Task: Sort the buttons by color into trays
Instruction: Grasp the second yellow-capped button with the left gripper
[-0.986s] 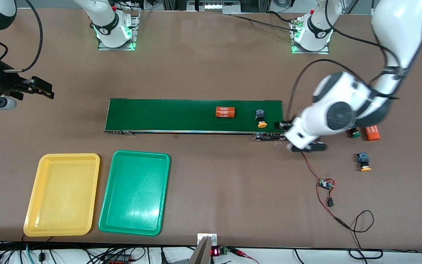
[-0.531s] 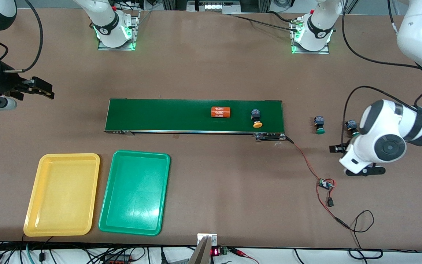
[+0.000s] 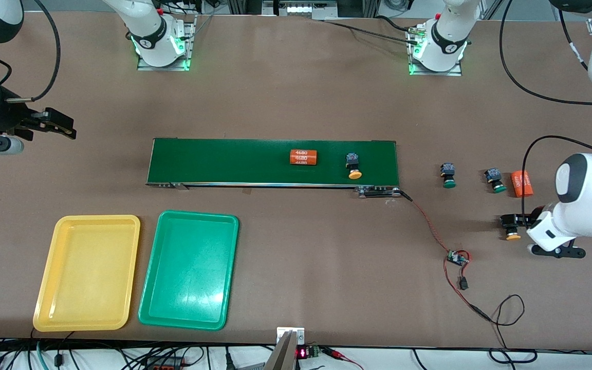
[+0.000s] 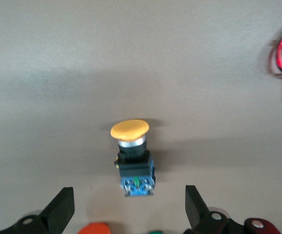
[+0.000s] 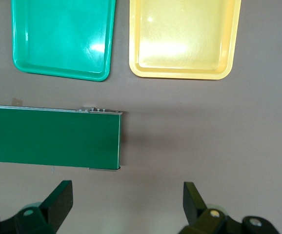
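Observation:
One yellow button lies on the conveyor belt. Two green buttons lie on the table off the belt's end, toward the left arm's end. A second yellow button lies nearer the front camera than these. My left gripper is open and hovers over it. In the left wrist view the button lies just ahead of the gripper, untouched. My right gripper is open and empty and waits past the belt's other end. The yellow tray and the green tray are empty.
An orange "4680" cylinder rides on the belt. Another orange cylinder lies beside the green buttons. A small circuit board with red and black wires trails from the belt's end toward the front camera. The right wrist view shows the belt's end.
My left arm swung from the belt's end toward its own end of the table and now hovers over the second yellow button. The cylinder and button on the belt moved toward the right arm's end.

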Motion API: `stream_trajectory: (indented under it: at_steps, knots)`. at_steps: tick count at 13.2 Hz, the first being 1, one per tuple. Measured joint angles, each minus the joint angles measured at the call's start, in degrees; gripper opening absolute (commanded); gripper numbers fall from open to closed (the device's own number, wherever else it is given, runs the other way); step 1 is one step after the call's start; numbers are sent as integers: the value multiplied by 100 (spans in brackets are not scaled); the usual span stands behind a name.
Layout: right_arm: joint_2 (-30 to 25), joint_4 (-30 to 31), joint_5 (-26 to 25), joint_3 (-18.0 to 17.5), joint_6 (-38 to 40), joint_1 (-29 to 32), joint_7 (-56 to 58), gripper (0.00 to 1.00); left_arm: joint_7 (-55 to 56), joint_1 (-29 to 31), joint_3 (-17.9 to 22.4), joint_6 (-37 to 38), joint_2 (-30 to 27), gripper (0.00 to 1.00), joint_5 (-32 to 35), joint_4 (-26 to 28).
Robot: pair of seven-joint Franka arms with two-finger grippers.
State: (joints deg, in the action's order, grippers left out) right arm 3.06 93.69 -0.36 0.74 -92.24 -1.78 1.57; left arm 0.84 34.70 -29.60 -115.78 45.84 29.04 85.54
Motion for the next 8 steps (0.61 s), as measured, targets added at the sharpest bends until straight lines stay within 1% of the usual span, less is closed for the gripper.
stream_trajectory:
  at_steps: [2,3,4,6,8]
  knots:
    - [1,0,0,0,0,0,0,100,-111,76,0,-201,172,100,-25,-2]
    - [2,0,0,0,0,0,0,100,-117,89,1,-297,239,96,-25,0]
    - [2,0,0,0,0,0,0,100,-117,115,2,-367,308,81,-29,0]
    - [3,0,0,0,0,0,0,100,-118,160,3,-396,449,40,-38,1]
    - [6,0,0,0,0,0,0,100,-118,182,3,-397,497,28,-40,1]
